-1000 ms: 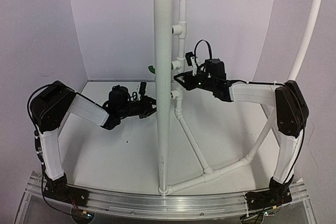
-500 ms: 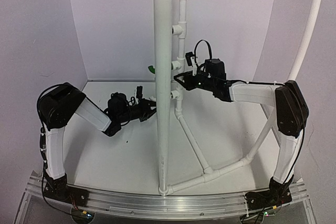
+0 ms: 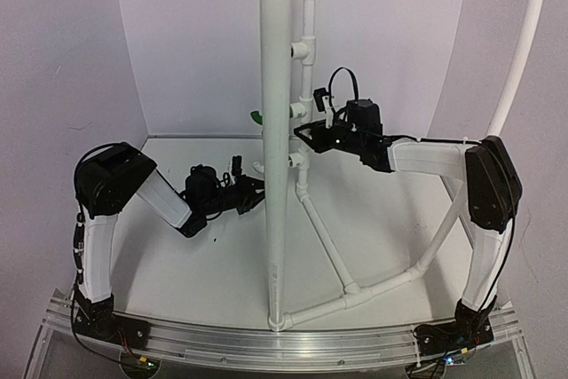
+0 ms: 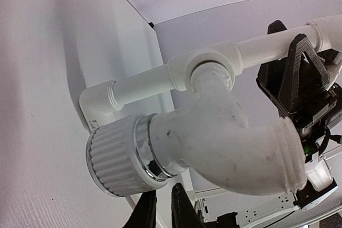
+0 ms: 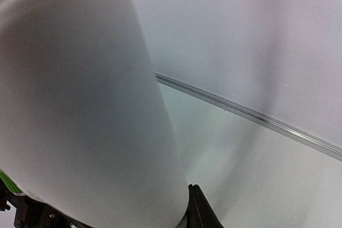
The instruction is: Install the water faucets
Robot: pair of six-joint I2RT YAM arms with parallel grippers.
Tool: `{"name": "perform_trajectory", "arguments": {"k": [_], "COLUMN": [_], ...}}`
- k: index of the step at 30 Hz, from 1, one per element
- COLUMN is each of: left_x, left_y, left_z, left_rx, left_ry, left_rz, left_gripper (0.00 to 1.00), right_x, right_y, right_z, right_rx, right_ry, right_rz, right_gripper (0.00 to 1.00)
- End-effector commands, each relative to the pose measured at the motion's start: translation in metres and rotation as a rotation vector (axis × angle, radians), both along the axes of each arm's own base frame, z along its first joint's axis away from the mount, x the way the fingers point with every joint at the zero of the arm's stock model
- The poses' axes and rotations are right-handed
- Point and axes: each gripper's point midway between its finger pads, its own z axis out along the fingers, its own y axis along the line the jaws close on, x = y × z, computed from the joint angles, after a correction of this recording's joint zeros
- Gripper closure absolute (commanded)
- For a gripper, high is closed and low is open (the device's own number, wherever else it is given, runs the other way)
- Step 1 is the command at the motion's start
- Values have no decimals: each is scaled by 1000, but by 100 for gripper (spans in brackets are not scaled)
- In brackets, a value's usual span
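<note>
Now we see the white faucet [image 4: 224, 148] just above our left gripper [image 4: 162, 200], nearly closed and empty, which has dropped slightly.

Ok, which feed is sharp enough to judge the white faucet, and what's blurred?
Left wrist: white faucet fills the frame, its ribbing sharp. Right wrist: a close white pipe, out of focus, blocks most of the view. Top external: evenly lit, sharp, but the faucet is tiny there.
</note>
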Motion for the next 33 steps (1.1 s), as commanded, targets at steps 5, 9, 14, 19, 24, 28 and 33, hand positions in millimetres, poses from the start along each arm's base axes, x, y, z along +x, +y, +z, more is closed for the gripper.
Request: {"name": "perform_trajectory", "arguments": {"k": [5,9,14,19,24,28,33], "left_x": [21,33,47,60,70,74,71], "left_y": [2,6,17,16,23,30,27], "left_z": [13,9,12,19,32,40,48], "left_rx": [-55,-72,-91,-87,-104,-98,-48], "left_ry": [-46,-39,-53,-77,-100,-125,-160], "left_rz": [65,92,139,128,137,136,78], "left_gripper": [89,89,89,89,89,89,89], "right_x": [-40,-40,-41,-42,-43,-42,-42], "right_y": [33,32,32,31,31,31,32], "right_z": [-2,-2,0,0,0,0,1], "right_rx": [92,90,89,87,85,85,85], "right_ry": [158,155,151,151,150,152,149], "right_rz": [176,177,178,180,182,182,182], "right_gripper": [100,100,100,100,100,100,100]}}
